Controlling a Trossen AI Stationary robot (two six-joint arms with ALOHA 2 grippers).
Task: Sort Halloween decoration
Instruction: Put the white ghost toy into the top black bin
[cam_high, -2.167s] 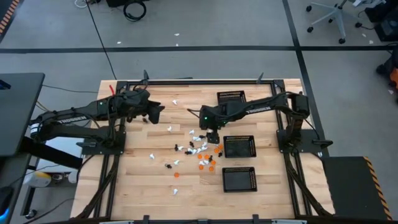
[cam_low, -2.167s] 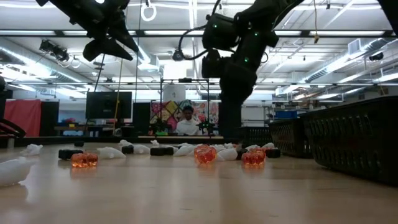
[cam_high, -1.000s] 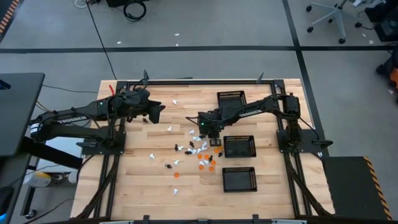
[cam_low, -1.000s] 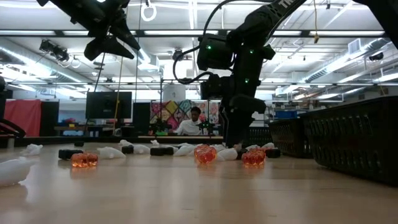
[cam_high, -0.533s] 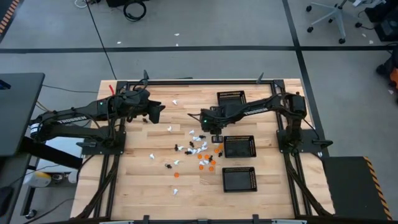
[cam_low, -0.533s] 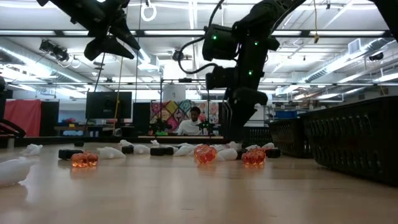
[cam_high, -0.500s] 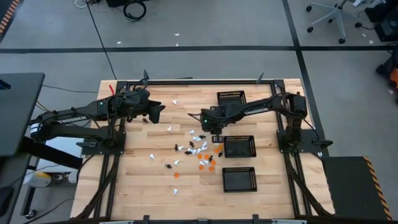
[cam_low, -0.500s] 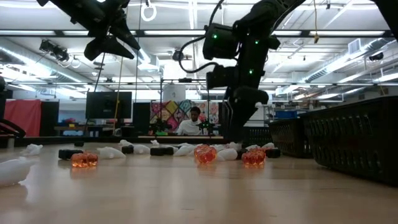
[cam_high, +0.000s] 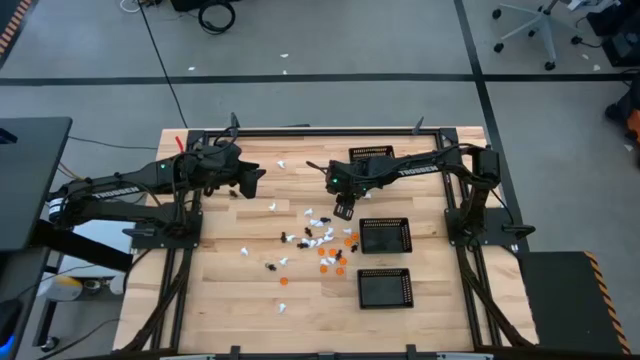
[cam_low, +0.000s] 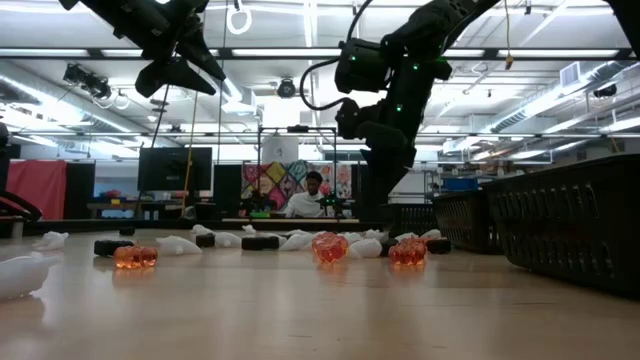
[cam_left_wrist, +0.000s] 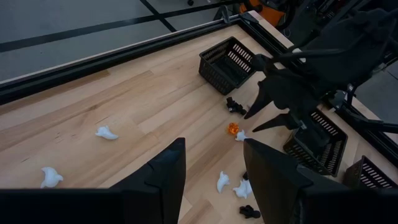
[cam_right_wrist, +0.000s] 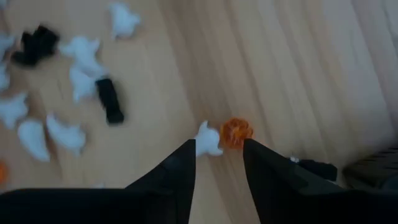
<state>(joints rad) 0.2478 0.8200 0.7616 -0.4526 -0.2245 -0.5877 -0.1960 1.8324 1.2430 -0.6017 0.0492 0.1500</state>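
1. Pale wooden table (cam_high: 230, 290) (grey floor around); Halloween decoration (cam_high: 322, 243) scattered mid-table beside mesh trays (cam_high: 385, 236).
2. Right gripper (cam_high: 343, 211) hovers above them, fingers parted, empty.
3. Left gripper (cam_high: 254, 180) waits, released.
4. A person (cam_low: 312, 196) sits behind.

Left arm: reaches in from left side, forearm near level, wrist bent toward centre. Left tool (cam_high: 256, 178) hangs high above worktop (cam_high: 240, 290), far-left part; fingers (cam_left_wrist: 163, 180) apart, nothing between them. Arm waits.

Right arm: stretched from right-side base across toward middle, elbow raised, wrist tipped downward. Right tool (cam_high: 343, 211) points down, lifted clear above worktop; green light on wrist housing. Fingers (cam_right_wrist: 177, 177) parted with narrow gap, nothing gripped between them in right wrist view.
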